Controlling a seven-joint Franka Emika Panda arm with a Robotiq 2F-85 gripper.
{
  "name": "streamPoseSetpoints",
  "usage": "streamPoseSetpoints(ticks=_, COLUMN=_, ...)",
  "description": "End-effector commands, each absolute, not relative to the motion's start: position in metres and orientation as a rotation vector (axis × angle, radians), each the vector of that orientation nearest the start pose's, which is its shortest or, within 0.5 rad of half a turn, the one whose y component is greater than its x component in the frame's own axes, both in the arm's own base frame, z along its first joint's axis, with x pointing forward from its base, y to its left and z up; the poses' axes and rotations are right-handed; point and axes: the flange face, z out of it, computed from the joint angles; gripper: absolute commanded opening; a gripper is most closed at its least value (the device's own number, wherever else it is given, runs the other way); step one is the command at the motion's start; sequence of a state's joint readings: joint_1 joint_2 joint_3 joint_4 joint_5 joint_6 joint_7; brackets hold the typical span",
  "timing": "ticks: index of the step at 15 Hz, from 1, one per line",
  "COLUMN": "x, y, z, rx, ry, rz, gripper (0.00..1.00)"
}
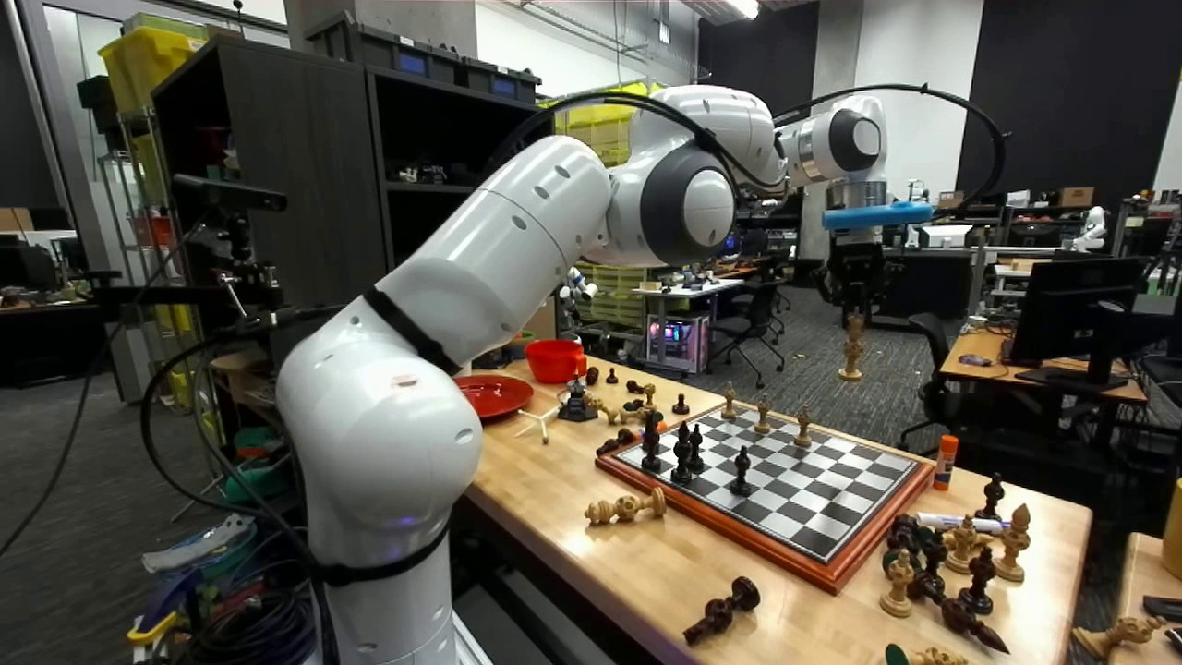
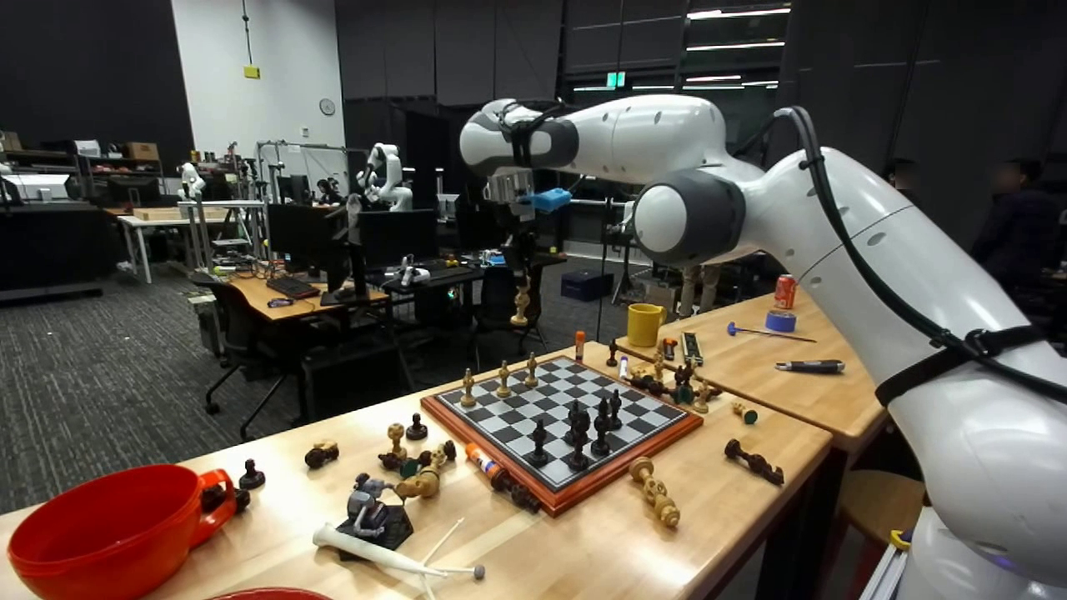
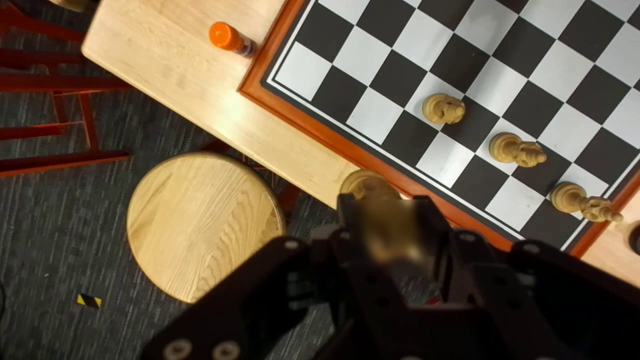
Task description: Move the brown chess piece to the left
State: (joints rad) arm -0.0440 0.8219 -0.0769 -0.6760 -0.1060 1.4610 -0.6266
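My gripper (image 1: 855, 307) is shut on a light-brown wooden chess piece (image 1: 851, 353) and holds it upright in the air, above the level of the chessboard (image 1: 716, 529). In an exterior view the gripper (image 2: 522, 271) and the held piece (image 2: 521, 307) show beyond the board (image 2: 625, 468). In the wrist view the piece's round base (image 3: 367, 182) shows past the fingertips (image 3: 385, 200); its upper part is blurred between them. Three light-brown pieces (image 3: 444, 108) stand on the board near its far edge. Several dark pieces (image 2: 600, 429) stand toward the opposite side.
Loose pieces lie around the board, with a cluster (image 1: 933, 559) at one end. A glue stick (image 1: 946, 462) stands beside the board. A red cup (image 2: 108, 533), a small figure (image 2: 367, 508) and a red plate (image 1: 494, 395) are at the other end. A stool (image 3: 205, 227) stands below the table edge.
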Motion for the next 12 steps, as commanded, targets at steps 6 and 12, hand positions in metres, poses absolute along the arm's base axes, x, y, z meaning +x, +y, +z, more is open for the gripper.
streamPoseSetpoints(ticks=6, x=0.750, y=-0.073, z=0.454, rx=-3.149, ry=-0.873, rz=0.247, gripper=0.08)
streamPoseSetpoints(ticks=12, x=0.756, y=-0.070, z=0.423, rx=-3.133, ry=-0.876, rz=0.296, gripper=0.08)
